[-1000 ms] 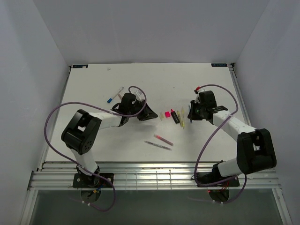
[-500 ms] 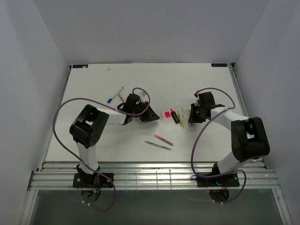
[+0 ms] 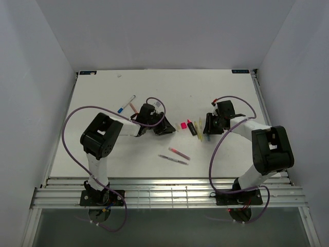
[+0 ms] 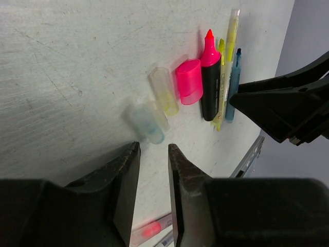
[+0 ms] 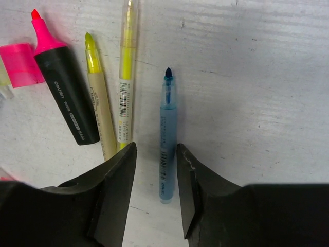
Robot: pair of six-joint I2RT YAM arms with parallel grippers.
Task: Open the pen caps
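Three loose pen caps lie in a row in the left wrist view: pale blue [image 4: 146,123], yellow [image 4: 164,91] and pink [image 4: 188,81]. Beside them lie an uncapped pink highlighter [image 4: 209,77], two yellow pens [image 5: 126,77] and an uncapped blue pen [image 5: 167,139]. My left gripper [image 4: 153,149] is open and empty just short of the pale blue cap. My right gripper [image 5: 156,148] is open, and the blue pen lies flat on the table between its jaws with a gap on each side. From above, the left gripper [image 3: 167,128] and the right gripper [image 3: 206,126] flank the pink cap [image 3: 183,125].
Two more pens lie nearer the arm bases, one with a pink end [image 3: 179,153] and a grey one [image 3: 173,159]. A white pen with a blue cap [image 3: 126,104] lies at the back left. The right gripper's black fingers [image 4: 288,108] reach into the left wrist view.
Both arms have moved down toward the table, and both pairs of jaws have spread apart. The pale blue cap and the blue pen now lie free on the table.
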